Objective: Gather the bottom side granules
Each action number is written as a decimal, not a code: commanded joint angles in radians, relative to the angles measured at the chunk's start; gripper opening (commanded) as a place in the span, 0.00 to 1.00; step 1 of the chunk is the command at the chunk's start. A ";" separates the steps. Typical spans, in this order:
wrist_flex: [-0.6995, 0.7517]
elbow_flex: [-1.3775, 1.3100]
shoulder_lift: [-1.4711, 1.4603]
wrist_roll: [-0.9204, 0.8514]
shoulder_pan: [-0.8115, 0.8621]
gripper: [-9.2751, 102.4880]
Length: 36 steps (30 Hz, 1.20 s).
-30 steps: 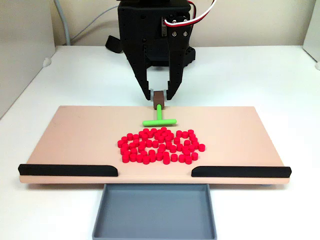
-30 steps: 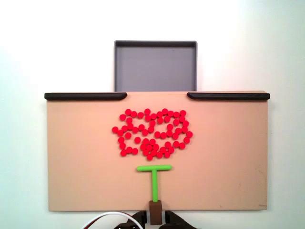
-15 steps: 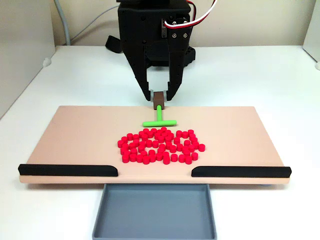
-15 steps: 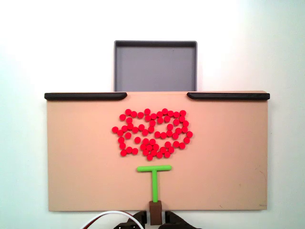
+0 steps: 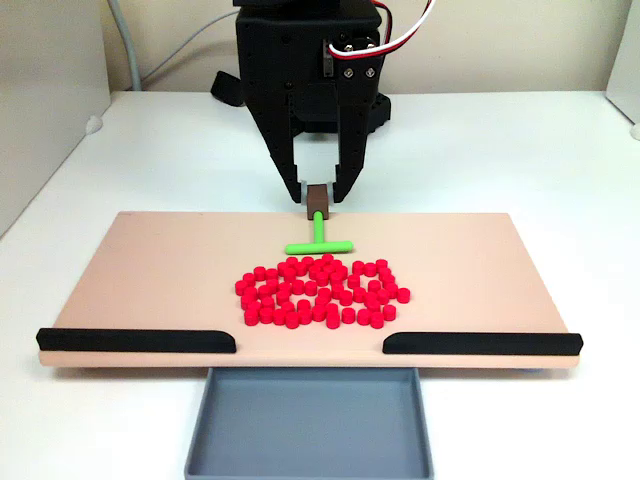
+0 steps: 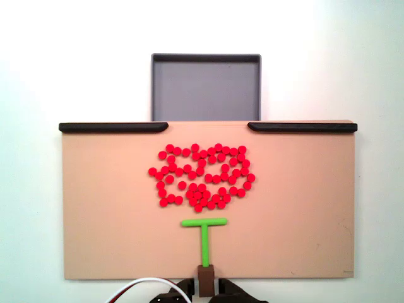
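Observation:
The granules (image 5: pixel 320 292) are small red pellets lying in a loose patch in the middle of the tan board (image 5: pixel 150 270); they also show as a cluster (image 6: pixel 201 177) in the other fixed view. A green T-shaped pusher (image 5: pixel 319 240) lies flat on the board with its bar just short of the patch's arm-side edge. Its stem ends in a brown block (image 5: pixel 318 198). My black gripper (image 5: pixel 319 192) is shut on that block from both sides. In the other fixed view the pusher (image 6: pixel 204 237) and the gripper (image 6: pixel 205 291) sit at the bottom edge.
Two black rails (image 5: pixel 135 340) (image 5: pixel 480 343) line the board's edge far from the arm, with a gap between them. A grey tray (image 5: pixel 310 425) sits below that gap, and also shows (image 6: pixel 205 85) in the other fixed view. White table surrounds the board.
The gripper has shifted only slightly with the pusher. The granules have not moved.

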 commanded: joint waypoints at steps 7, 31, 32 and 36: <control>-0.003 -0.023 -0.002 0.008 0.000 0.08; -0.005 -0.060 -0.055 0.017 -0.009 0.08; -0.005 -0.063 -0.060 0.018 -0.011 0.08; -0.005 -0.064 -0.063 0.020 -0.011 0.08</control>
